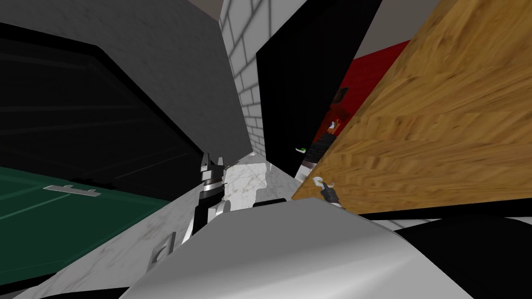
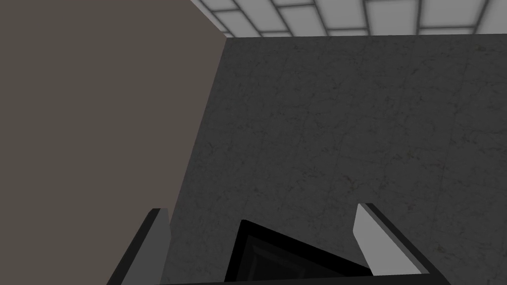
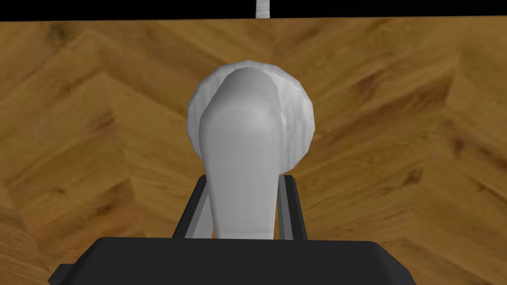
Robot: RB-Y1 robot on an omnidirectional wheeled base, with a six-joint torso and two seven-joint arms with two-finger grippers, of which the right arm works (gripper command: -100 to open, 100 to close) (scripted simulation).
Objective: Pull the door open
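Clamping lever handle point(image 3: 242, 143) on both sides, right gripper point(image 3: 242, 208) was found closed at wooden door point(image 3: 396, 123). Handle's long axis was laid straight along fingers, door face directly ahead. Left gripper point(image 2: 262, 210) was seen spread, empty, farther off by grey wall point(image 2: 346, 123). Straight pull-back by right arm was judged needed.

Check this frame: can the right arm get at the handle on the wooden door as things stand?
Yes, it looks so: the right gripper is at the lever handle of the wooden door, its fingers pressing the lever's two sides, with nothing in between.
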